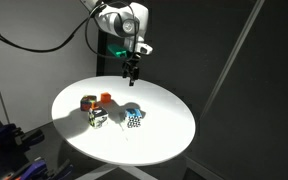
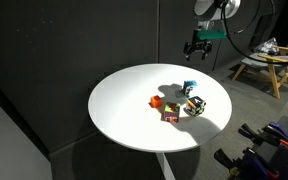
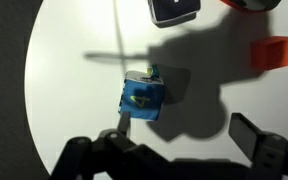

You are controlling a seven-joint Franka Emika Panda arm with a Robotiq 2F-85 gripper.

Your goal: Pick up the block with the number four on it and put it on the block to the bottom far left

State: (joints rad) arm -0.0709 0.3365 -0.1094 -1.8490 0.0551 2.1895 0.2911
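Hanging above the table [image 1: 164, 138] in both exterior views, the pincer [image 1: 132, 71] showed its spread, empty fingers [image 3: 248, 130] in the wrist view, the blue-topped block [image 3: 142, 97] below.

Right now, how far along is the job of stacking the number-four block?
Nothing is done yet: the blue-topped block sits on the table, apart from the red-and-yellow block, which has nothing on it. In hand: the gripper hangs above the table, open and empty; in the wrist view the blue-topped block lies below it. Left: descend, grasp, lift, carry and place.
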